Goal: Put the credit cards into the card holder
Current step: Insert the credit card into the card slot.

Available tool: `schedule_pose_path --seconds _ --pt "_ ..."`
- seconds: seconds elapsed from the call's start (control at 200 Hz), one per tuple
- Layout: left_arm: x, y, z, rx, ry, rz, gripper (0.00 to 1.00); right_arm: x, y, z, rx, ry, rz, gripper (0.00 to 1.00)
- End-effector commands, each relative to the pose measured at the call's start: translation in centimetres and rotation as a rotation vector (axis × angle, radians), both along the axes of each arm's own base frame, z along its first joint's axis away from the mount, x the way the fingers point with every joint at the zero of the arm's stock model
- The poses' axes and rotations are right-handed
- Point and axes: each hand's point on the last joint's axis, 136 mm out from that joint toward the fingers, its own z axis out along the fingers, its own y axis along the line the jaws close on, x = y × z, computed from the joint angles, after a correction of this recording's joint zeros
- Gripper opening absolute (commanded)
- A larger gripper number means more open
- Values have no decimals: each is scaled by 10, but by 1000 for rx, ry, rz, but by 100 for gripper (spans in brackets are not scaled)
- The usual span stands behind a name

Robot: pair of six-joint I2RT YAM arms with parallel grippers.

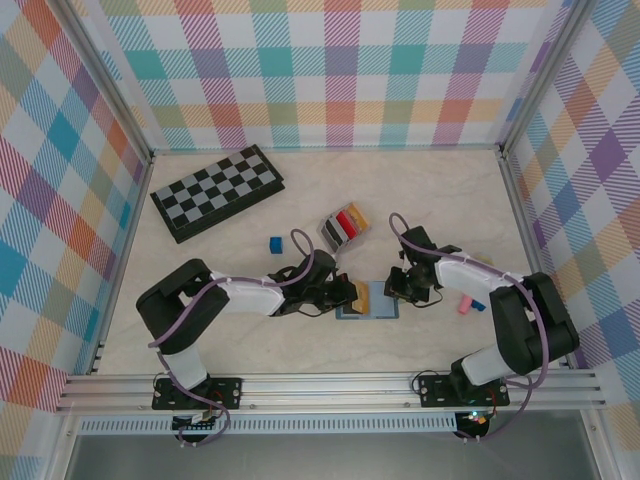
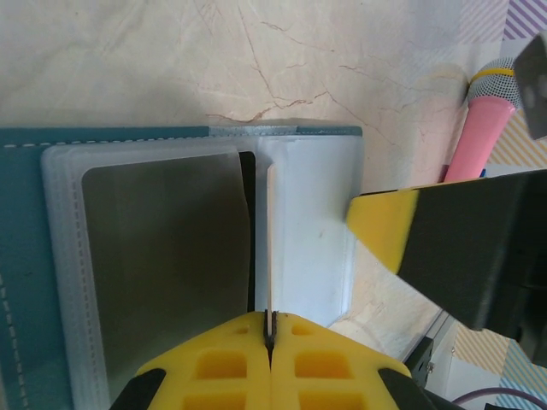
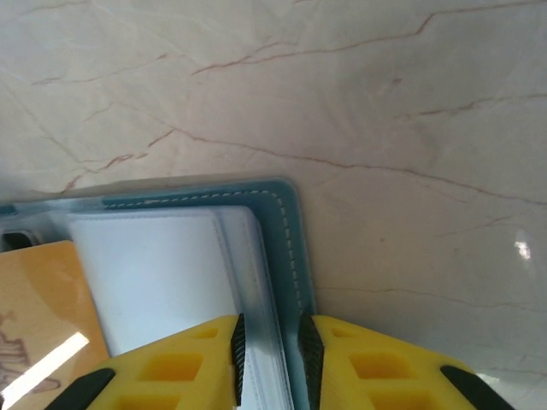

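Risk: tan credit card (image 3: pixel 43 312) pinched edge-on in closed left gripper (image 2: pixel 270 329), lying over wallet (image 3: pixel 295 256); right gripper (image 3: pixel 269 346) clamps wallet edge. If clamp slips, wallet drags along. Thin card may twist in pinch. Card holder (image 1: pixel 327 232) is the wallet, right under the grippers; carry could drop card.

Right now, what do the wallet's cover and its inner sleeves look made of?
The wallet cover looks like matte teal faux leather or fabric: a pale stitched seam runs along its edge. The inner sleeves look like frosted, translucent soft plastic, probably vinyl: stacked layered edges show.
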Motion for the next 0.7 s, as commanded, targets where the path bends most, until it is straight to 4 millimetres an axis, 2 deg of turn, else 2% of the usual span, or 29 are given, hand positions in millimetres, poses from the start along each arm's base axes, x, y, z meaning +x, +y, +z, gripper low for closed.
schedule_pose_path --seconds 0.0,0.205,0.465,0.695 --pt "-5 -5 -8 -1 -7 -15 0 -6 -9 -10 -47 30 -5 27" --pt "-7 -7 -21 6 9 -18 0 -13 -7 -17 -34 70 -17 26" --pt "-8 -13 -24 -8 28 -34 0 -14 -5 -20 -22 83 -25 27" --pt "-11 -18 -25 30 29 -53 5 -16 -2 -23 -1 92 -45 27"
